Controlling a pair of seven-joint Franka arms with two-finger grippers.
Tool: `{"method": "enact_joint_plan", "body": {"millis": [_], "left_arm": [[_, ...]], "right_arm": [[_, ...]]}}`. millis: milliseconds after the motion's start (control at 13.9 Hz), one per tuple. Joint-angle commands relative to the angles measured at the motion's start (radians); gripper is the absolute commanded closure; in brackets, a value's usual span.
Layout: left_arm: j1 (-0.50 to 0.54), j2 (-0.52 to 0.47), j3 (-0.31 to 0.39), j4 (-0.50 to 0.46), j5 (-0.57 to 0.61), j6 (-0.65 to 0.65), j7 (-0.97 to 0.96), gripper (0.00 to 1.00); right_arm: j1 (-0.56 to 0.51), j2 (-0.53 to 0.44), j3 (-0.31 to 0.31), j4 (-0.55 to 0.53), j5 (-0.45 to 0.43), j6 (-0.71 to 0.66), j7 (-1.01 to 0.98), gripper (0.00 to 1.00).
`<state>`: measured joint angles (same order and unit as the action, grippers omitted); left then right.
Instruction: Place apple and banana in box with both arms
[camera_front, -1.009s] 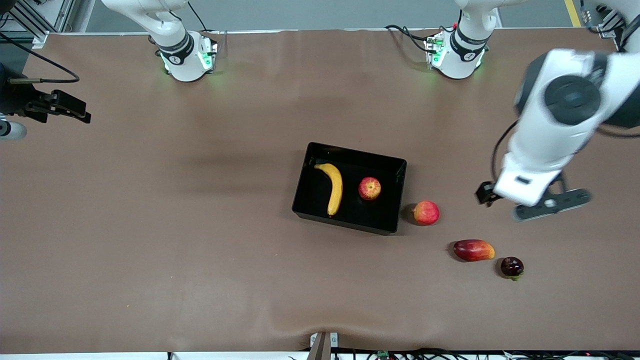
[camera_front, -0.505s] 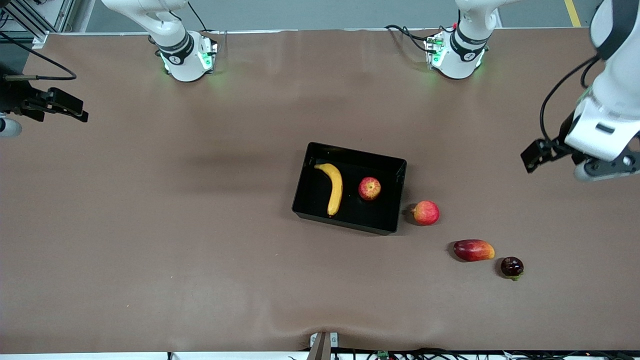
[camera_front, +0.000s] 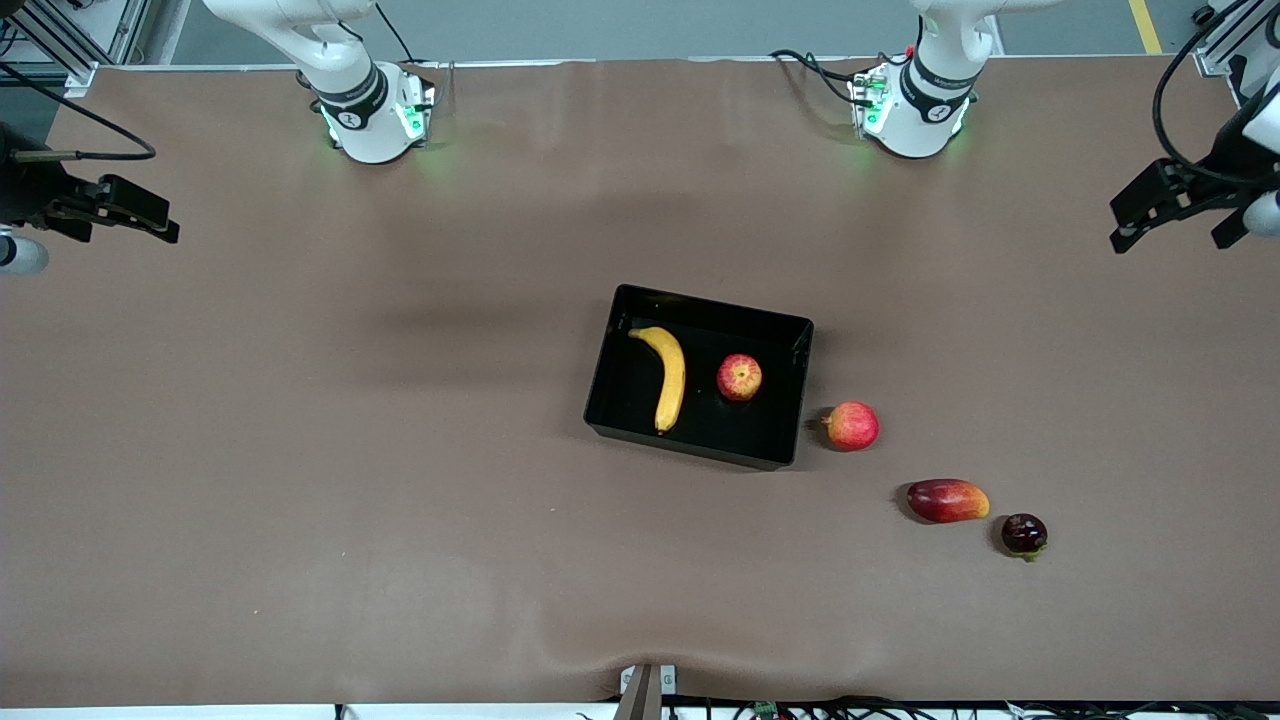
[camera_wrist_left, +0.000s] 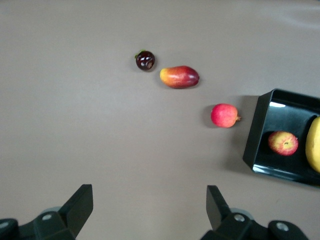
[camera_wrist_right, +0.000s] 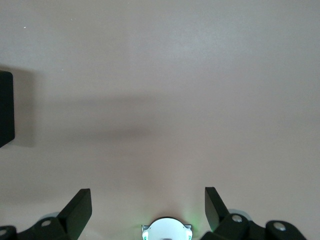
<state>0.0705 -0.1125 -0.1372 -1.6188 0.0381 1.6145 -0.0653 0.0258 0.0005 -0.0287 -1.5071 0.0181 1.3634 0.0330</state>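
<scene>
Both hands hang wide open and hold nothing: your left hand (camera_front: 1180, 215) is up over the bare tabletop (camera_front: 400, 480) at the left arm's end, and your right hand (camera_front: 110, 212) is up over the tabletop's edge at the right arm's end. You'll find the box (camera_front: 790, 400) at the middle of the tabletop, well apart from either hand. Inside it the banana (camera_front: 668, 375) lies toward the right arm's end and the apple (camera_front: 739, 377) sits beside it, toward the left arm's end, the two not touching. Outside the box, just beside its wall, rests a pinkish-red round fruit (camera_front: 852, 425); nearer the front camera lie a mango-like fruit (camera_front: 947, 500) and a small dark fruit (camera_front: 1024, 534). Your left wrist view shows the apple (camera_wrist_left: 283, 143) in the box (camera_wrist_left: 260, 125).
</scene>
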Motion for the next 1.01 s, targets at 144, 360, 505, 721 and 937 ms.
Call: {"method": "enact_joint_plan", "body": {"millis": [144, 360, 505, 721, 937], "left_arm": [[-0.014, -0.056, -0.004, -0.049, -0.018, -0.027, -0.004, 0.00], [-0.047, -0.062, 0.004, -0.044, -0.018, -0.057, -0.059, 0.00], [-0.070, -0.062, 0.027, -0.035, -0.018, -0.073, -0.053, 0.00], [-0.090, -0.047, 0.062, -0.003, -0.020, -0.078, -0.036, 0.00], [-0.084, -0.026, 0.061, 0.013, -0.050, -0.079, -0.041, 0.00]], "right_arm": [[-0.010, -0.033, 0.016, -0.019, 0.003, -0.006, 0.007, 0.00], [-0.010, -0.033, 0.018, -0.015, 0.003, -0.001, 0.005, 0.00], [-0.009, -0.030, 0.018, -0.018, 0.003, 0.006, 0.005, 0.00], [-0.007, -0.028, 0.018, -0.019, 0.003, 0.022, 0.005, 0.00], [0.000, -0.030, 0.020, -0.021, 0.003, 0.034, 0.005, 0.00]]}}
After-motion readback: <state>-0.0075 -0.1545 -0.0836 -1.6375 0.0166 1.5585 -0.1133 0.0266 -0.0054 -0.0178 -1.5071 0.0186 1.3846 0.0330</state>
